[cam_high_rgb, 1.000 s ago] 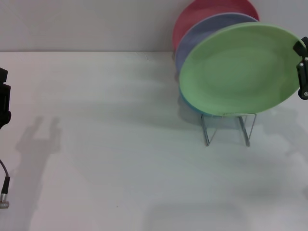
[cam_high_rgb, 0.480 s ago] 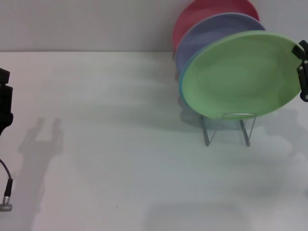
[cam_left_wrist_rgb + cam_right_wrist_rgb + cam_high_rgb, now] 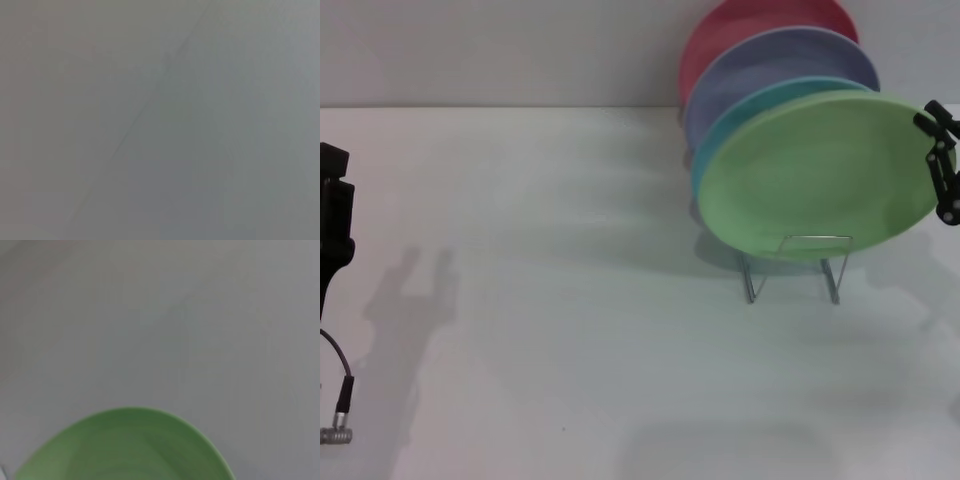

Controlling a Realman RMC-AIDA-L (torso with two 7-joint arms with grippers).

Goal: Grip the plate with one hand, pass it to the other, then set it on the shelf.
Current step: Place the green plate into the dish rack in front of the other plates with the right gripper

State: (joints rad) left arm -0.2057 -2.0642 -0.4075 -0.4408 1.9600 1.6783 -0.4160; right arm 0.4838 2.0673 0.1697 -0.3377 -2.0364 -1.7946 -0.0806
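**Green plate going into front slot of rack**

My right gripper [image 3: 942, 165] is clamped on the plate [image 3: 815, 175] at its right rim, so the face stays clear of the wire. Plate tilts back against a teal plate [image 3: 745, 115], its lower edge at the shelf [image 3: 792, 265] loops; seated or not, can't tell. My left gripper [image 3: 332, 215] is parked far left, fingers unreadable.

The right tool [image 3: 938, 160] shows at the right edge of the head view, raised above the worktop [image 3: 570, 330], its black fingers clamped on the right rim of the plate [image 3: 815, 175]. The left tool [image 3: 332, 225] sits at the far left edge, raised and idle, with a cable hanging beneath it; its fingers are not visible.
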